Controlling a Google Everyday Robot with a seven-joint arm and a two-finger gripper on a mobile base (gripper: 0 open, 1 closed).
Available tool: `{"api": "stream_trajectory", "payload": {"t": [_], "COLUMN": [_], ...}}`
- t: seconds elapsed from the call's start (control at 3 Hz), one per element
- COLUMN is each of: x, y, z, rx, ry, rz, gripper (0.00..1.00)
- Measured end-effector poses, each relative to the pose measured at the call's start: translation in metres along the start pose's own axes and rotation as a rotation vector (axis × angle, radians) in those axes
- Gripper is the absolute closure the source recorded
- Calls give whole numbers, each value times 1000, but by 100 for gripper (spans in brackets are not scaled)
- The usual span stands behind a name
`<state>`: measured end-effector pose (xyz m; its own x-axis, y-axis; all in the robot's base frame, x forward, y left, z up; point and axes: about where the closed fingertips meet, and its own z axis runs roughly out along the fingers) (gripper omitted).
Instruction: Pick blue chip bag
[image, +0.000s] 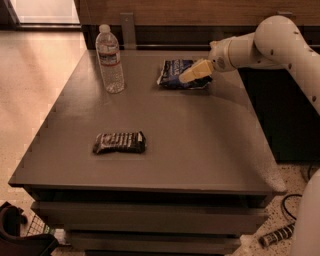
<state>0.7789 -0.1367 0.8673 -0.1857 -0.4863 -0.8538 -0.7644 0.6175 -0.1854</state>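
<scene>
The blue chip bag (176, 74) lies flat near the far edge of the grey table (200, 145), right of centre. It is dark blue and shiny with white lettering. My gripper (186, 77) reaches in from the right on a white arm (270, 42). Its yellowish fingers (196, 71) lie over the right half of the bag, low over or touching it, and hide that part.
A clear water bottle (111, 59) stands upright at the far left of the table. A dark brown wrapper with white stripes (119, 142) lies at the front left. A dark cabinet (280, 115) stands to the right. Cables (290, 210) lie on the floor.
</scene>
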Motion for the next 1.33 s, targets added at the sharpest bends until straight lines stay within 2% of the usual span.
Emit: {"api": "stream_trajectory", "payload": {"t": [0.33, 0.67, 1.33], "x": [5, 11, 11], "y": [28, 47, 49], "z": [44, 65, 66], "rx": [-119, -191, -196], "ry": [-16, -12, -10], "rz": [38, 68, 68], "gripper": [2, 24, 71]}}
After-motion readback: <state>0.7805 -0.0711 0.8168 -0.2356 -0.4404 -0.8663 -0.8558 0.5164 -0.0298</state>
